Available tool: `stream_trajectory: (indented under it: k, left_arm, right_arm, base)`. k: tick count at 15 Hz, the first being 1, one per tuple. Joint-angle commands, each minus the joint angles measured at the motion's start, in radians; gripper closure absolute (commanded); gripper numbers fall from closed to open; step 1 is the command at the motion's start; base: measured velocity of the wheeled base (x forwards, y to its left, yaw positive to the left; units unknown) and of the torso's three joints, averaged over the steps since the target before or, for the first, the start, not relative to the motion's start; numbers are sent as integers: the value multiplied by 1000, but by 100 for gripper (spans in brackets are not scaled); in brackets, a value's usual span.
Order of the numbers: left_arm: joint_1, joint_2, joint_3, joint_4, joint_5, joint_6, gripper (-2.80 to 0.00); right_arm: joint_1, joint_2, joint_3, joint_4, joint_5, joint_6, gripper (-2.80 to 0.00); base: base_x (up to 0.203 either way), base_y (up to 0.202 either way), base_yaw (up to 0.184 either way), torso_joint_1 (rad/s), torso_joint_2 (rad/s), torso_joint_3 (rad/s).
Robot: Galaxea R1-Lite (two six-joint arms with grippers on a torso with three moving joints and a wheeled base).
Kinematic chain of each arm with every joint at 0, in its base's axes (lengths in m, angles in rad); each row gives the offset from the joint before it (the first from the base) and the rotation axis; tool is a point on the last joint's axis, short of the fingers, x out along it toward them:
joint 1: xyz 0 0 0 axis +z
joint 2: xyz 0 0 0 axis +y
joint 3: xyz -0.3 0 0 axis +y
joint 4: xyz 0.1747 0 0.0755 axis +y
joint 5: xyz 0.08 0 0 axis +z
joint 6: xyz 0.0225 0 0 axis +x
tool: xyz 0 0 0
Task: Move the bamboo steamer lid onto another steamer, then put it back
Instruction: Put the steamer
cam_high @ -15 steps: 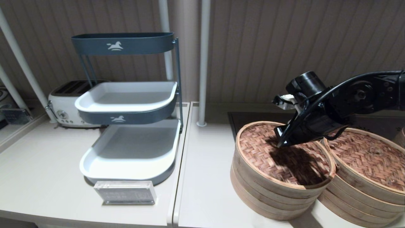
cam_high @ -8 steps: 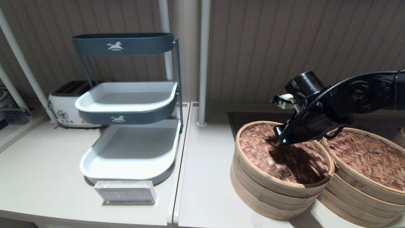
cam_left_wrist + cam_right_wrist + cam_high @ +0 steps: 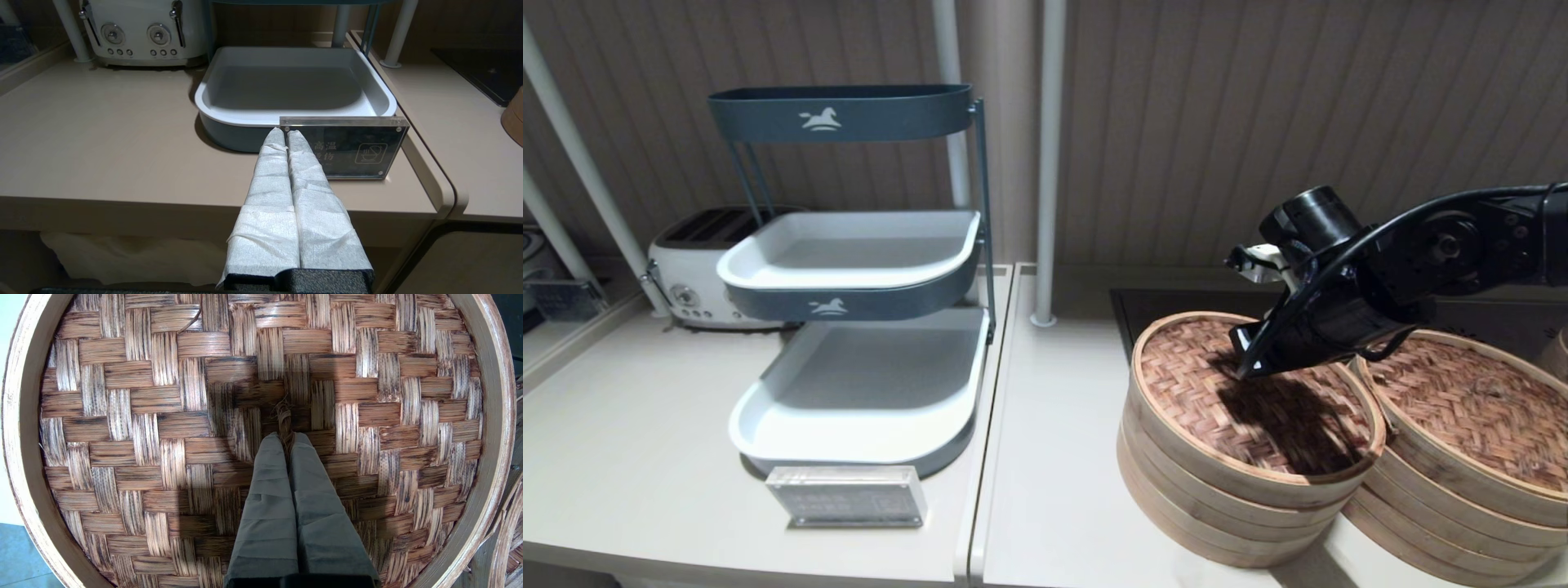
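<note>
The bamboo steamer lid (image 3: 1258, 400) sits flat on top of the nearer, left-hand stack of bamboo tiers (image 3: 1217, 498) on the tabletop (image 3: 1054, 457), its pale hoop rim level all round. In the right wrist view the right gripper (image 3: 287, 437) has its wrapped fingers pressed together at the lid's little dark centre loop (image 3: 284, 416); we think the loop's twisted strand is pinched between the tips, though the fingers cover the contact itself and we cannot be sure. From the head view the same gripper (image 3: 1245, 367) angles down onto the weave near the lid's middle.

Just beside it, rims nearly touching, stands another steamer (image 3: 1462, 457) with its own woven lid in place.

As we judge it, the task is at a grasp with the lid seated on its stack. Whether this is the first pick-up or the end of the return, these views alone do not settle; if it is the first, the lift, the transfer to the neighbour and the trip back all remain.

The left gripper (image 3: 286, 134) is parked low in front of the tabletop's near edge, fingers closed together on nothing, pointing toward a clear acrylic sign (image 3: 347, 149) and the grey rack tray (image 3: 294, 87). It is out of sight in the head view, and the neighbouring steamer is cut off at that view's right edge.
</note>
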Motion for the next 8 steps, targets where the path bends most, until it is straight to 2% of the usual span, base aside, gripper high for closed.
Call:
stream_trajectory:
  k: [1,7,8]
  left_arm:
    - [0,-2,28,-1,-1,0,0]
    - [0,-2,28,-1,-1,1,0]
    - [0,-3,28,-1,0,0,0]
  right_arm:
    - [2,-1,0,5,0,0,0]
    - [-2,-8,-3,5,-2,0,0]
    - [0,-8,0,5,-2,0,-280]
  base:
    - [0,0,0,0,0,0]
    - [0,0,0,0,0,0]
    - [0,0,0,0,0,0]
